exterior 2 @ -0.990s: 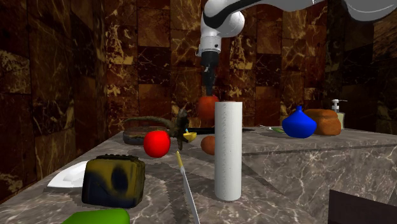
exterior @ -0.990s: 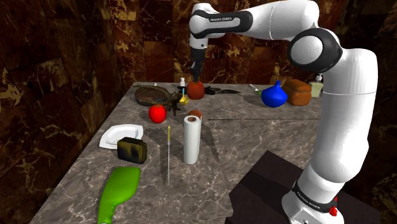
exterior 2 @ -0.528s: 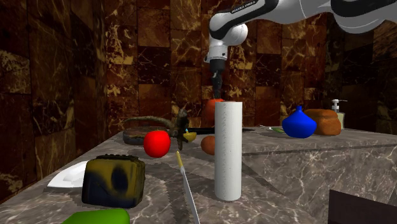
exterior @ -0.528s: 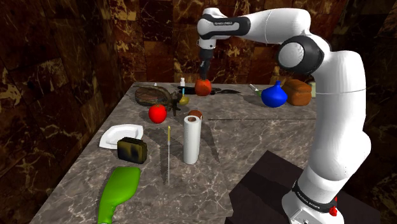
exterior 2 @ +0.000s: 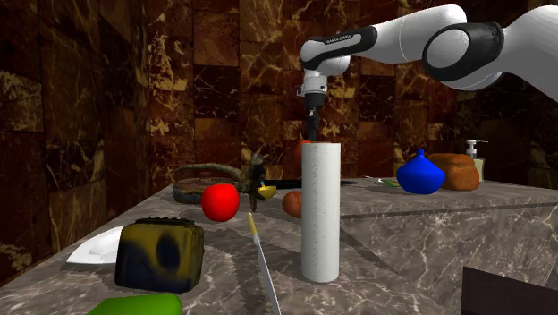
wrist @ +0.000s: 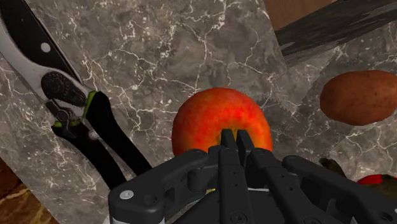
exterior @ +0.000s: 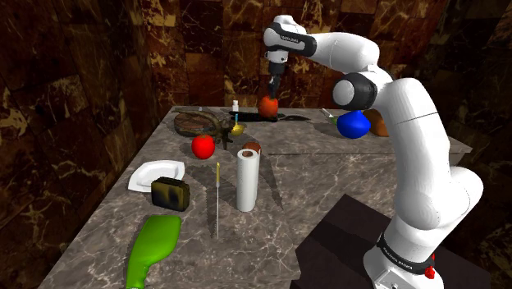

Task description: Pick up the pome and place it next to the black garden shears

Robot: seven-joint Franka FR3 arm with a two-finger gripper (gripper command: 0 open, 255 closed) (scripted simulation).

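The pome is a red-orange apple (exterior: 268,106), and my gripper (exterior: 270,97) is shut on its top over the back of the marble table (exterior: 328,176). In the wrist view the two fingers stand close together on the apple (wrist: 219,124), with the gripper (wrist: 233,135) right above it. The black-handled garden shears (wrist: 76,105) with a pale blade lie on the marble close beside the apple. In the shoulder view the shears (exterior: 287,117) lie just below the apple, reaching out on both sides of it. In the second exterior view the gripper (exterior 2: 312,134) hangs behind the paper roll, which hides most of the apple (exterior 2: 299,150).
A white paper roll (exterior: 248,179) stands mid-table with a brown potato (exterior: 251,148) behind it. A red ball (exterior: 203,146), a white plate (exterior: 156,174), an olive box (exterior: 171,192) and a green bottle (exterior: 153,246) lie toward the shoulder view's left. A blue vase (exterior: 354,123) stands at the back right.
The gripper has carried the apple back and toward the shoulder view's right, from near the yellow-tipped clutter over to the shears. The arm has stretched out further.
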